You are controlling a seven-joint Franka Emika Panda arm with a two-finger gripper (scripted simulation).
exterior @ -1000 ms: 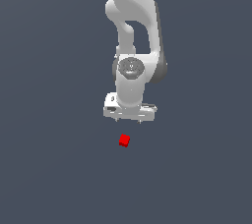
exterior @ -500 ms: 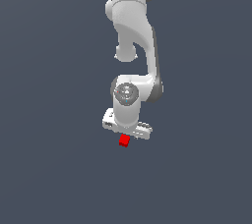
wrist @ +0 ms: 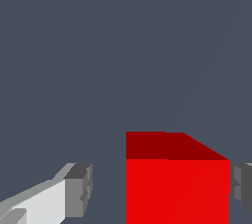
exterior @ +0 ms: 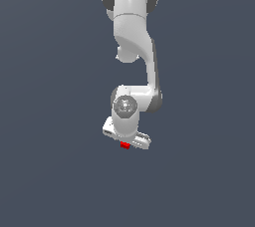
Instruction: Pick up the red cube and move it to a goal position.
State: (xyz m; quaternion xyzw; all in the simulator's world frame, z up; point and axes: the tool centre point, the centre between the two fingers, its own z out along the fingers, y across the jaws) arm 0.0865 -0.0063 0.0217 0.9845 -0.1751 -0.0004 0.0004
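The red cube (wrist: 177, 188) fills the space between my two fingers in the wrist view. One grey pad (wrist: 78, 188) stands off from the cube with a visible gap, and the other pad (wrist: 242, 186) sits very near the opposite face. My gripper (wrist: 160, 188) is open around the cube. In the exterior view the white gripper (exterior: 126, 140) has come down over the cube (exterior: 124, 145), and only a small red sliver shows below the hand.
The white arm (exterior: 134, 47) reaches down from the top of the exterior view. Around it lies a plain dark grey floor (exterior: 199, 171) with nothing else visible.
The arm has lowered steadily. The gripper was above the cube a second ago and now straddles it, hiding most of it in the exterior view. The cube has not moved.
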